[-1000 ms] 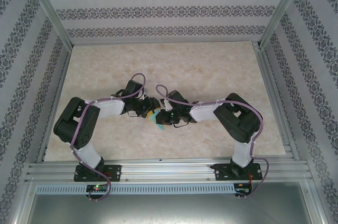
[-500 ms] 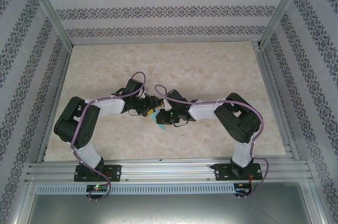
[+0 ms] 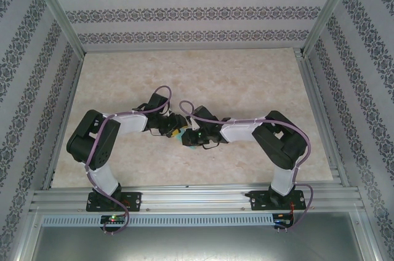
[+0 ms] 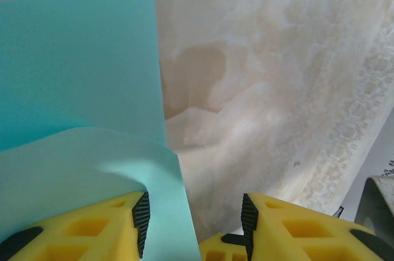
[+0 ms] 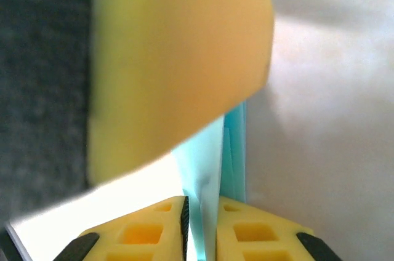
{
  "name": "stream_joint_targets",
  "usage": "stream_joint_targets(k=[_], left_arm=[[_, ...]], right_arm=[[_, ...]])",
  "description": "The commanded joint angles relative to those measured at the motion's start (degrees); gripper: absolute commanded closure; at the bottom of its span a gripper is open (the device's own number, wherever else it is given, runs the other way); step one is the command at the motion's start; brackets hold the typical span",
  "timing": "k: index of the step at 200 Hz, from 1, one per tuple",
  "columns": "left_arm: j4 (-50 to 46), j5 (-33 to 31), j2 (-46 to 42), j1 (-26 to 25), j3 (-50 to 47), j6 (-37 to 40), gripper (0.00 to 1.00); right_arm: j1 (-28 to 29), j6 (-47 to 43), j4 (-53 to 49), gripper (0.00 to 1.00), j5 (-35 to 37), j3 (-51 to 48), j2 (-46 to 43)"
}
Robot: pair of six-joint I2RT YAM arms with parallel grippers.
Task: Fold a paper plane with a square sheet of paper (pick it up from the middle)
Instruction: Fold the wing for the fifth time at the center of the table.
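Paper sheet, turquoise and part-folded, is over the tabletop between both arms. Right end effector nips its folded layers in near-closed jaws; left end effector stands released, paper curling over one finger. Wise now: align edges, then press the crease firmly.

- The tabletop is pale beige, like marble.
- Walls with grey flowery stripes stand behind it and beside it.
- Shiny silver metal rails run along its near edge.
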Motion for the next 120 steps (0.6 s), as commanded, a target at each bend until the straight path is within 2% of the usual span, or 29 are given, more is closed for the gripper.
stream_joint_targets(k=[1,66,102,120], left_arm=[[-5.1,-3.4,-0.5,-0.4,-0.9,1.5,0.52],[-5.3,-3.3,-1.1,-0.4,-1.6,2.1,0.52],[-5.7,-3.5,-1.2,-0.4,-1.8,2.1,0.52],[-5.8,-3.3,-1.1,-0.4,-1.8,2.0,0.52]], right_arm=[[-0.4,0.6,-1.8,0.8,0.8,-3.2,-2.0],[-2.5,2.6,2.8,0.75,-3.8,-5.2,-5.0],[-2.3,0.2,3.5,0.76,-4.1,-6.1,-5.3],[-1.8,-2.2,2.7,0.75,-1.6,-6.8,-6.5]])
